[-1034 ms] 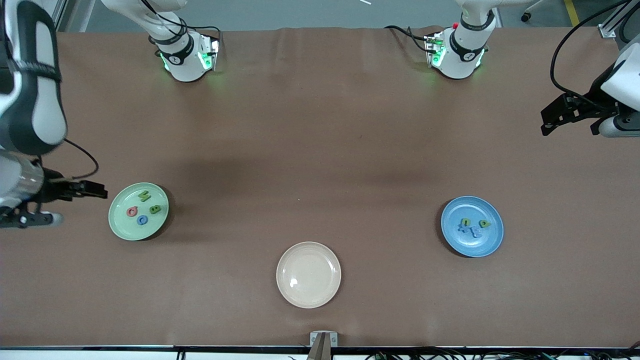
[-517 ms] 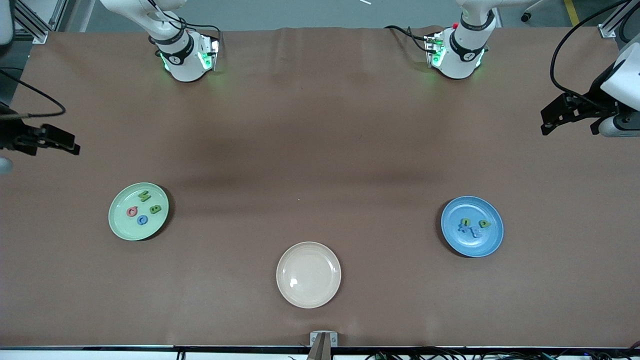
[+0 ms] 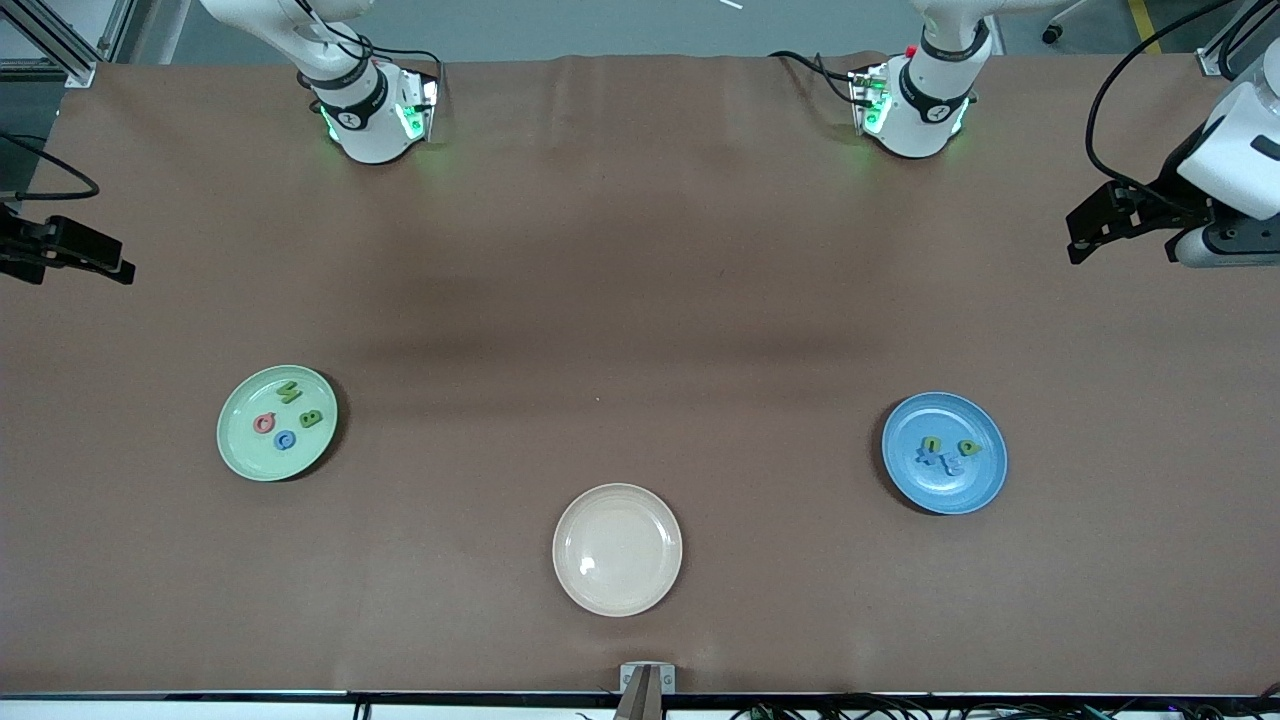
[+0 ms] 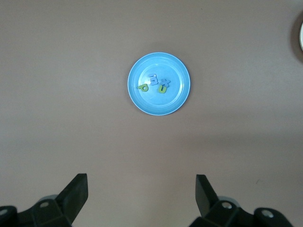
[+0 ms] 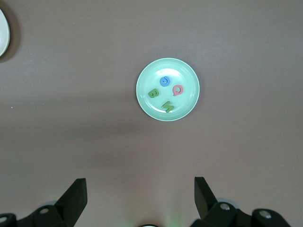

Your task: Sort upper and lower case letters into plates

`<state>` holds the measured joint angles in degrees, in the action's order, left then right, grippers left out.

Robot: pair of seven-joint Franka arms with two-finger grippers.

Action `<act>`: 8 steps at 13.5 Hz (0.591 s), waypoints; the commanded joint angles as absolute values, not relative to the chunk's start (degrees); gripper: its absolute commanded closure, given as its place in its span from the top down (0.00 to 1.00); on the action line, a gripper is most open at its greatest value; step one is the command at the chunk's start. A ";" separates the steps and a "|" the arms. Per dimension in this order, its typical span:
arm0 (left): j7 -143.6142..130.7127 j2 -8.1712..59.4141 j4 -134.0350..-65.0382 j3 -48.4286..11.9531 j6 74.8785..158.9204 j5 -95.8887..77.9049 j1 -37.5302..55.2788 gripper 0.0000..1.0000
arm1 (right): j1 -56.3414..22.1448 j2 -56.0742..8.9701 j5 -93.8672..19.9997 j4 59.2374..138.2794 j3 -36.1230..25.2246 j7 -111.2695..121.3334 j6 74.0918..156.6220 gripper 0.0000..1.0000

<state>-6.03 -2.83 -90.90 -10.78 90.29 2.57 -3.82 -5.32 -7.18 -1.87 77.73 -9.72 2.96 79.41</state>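
The pale mint plate (image 3: 245, 452) lies toward the right arm's end and holds several letters: two green (image 3: 311, 418), one red (image 3: 264, 423), one blue (image 3: 285, 439). The blue plate (image 3: 962, 492) lies toward the left arm's end with two green letters (image 3: 968, 447) and two blue ones (image 3: 940, 461). My right gripper (image 3: 105, 262) hangs open and empty high over the table's edge at its end; its wrist view looks down on the mint plate (image 5: 189, 103). My left gripper (image 3: 1090, 228) hangs open and empty at its end, above the blue plate (image 4: 176, 97).
An empty cream-beige plate (image 3: 617, 549) sits nearest the front camera, midway between the two coloured plates. Both arm bases (image 3: 375, 115) stand along the table's edge farthest from the camera. Brown tabletop surrounds the plates.
My right arm has pulled up and away from beside the mint plate toward the table's end. My left gripper has shifted slightly. Plates and letters have not moved.
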 commanded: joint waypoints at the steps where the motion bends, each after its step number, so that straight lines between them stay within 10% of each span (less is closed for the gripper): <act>1: -6.50 -5.36 -93.87 -10.81 91.85 1.49 -4.22 1.00 | -4.92 -7.47 -1.58 76.82 -9.58 2.81 79.01 1.00; 8: -5.45 -4.66 -93.43 -10.02 90.88 -0.97 -4.75 1.00 | -4.83 -7.47 -1.41 76.82 -9.49 2.72 79.54 1.00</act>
<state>-6.00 -3.64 -92.40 -9.80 90.54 -0.58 -4.66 -5.30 -7.19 -1.87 77.67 -9.74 2.96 79.73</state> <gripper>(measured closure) 0.000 0.000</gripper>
